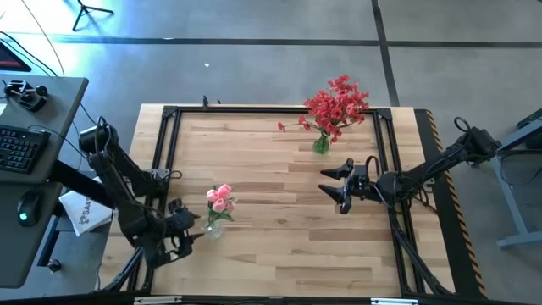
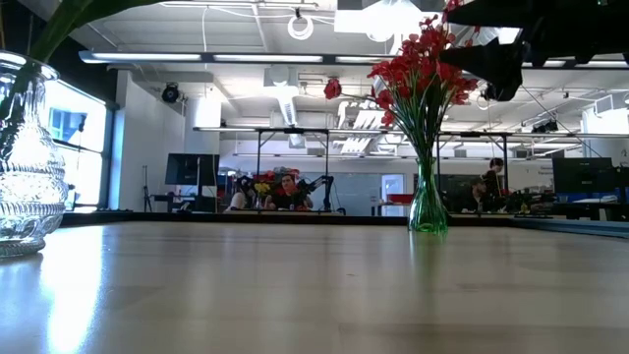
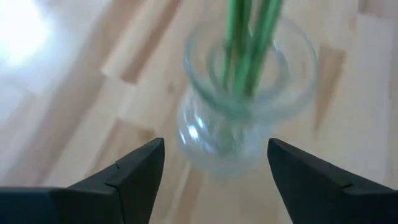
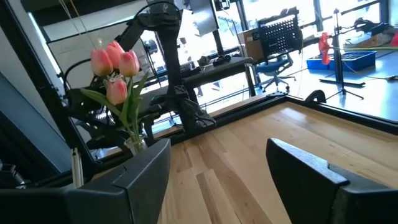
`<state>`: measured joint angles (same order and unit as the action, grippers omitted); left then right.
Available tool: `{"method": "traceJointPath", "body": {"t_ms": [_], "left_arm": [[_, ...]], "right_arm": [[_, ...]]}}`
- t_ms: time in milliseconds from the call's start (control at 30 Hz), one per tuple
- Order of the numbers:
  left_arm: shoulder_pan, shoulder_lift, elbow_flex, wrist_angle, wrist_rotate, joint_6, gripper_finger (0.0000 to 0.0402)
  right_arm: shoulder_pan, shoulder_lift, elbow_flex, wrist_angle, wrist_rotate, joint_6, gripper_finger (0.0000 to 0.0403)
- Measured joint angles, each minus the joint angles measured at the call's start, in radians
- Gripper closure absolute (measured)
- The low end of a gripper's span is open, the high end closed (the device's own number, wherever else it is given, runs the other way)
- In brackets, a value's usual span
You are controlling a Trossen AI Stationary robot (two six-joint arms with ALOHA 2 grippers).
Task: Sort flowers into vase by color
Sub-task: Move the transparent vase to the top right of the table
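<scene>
surface: wooden table; on it: clear vase | green vase

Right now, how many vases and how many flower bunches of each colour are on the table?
Clear glass vase, holding pink buds: 1
Green glass vase, holding red blossoms: 1
Bunch of pink flowers: 1
Bunch of red flowers: 1
Total: 2 vases, 2 bunches. No loose stems show on the table.
</scene>
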<state>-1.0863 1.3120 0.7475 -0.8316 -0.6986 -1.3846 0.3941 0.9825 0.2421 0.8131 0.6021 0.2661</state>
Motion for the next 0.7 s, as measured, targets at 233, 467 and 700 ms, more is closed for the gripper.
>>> {"method": "traceJointPath", "body": {"t_ms": [233, 467, 700], "left_arm": [[0.007, 0.034, 0.0, 0.049, -0.146, 0.052, 0.0119], [0.009, 0.081, 0.0, 0.097, -0.283, 0.09, 0.0119], [0.014, 0.127, 0.0, 0.097, -0.337, 0.08, 0.0159]], "right_arm": [[-0.008, 0.0, 0.0, -0.001, -0.001, 0.014, 0.0144], [-0.008, 0.0, 0.0, -0.004, -0.003, 0.014, 0.0144], [-0.008, 0.0, 0.0, -0.005, -0.004, 0.014, 0.0144]]}}
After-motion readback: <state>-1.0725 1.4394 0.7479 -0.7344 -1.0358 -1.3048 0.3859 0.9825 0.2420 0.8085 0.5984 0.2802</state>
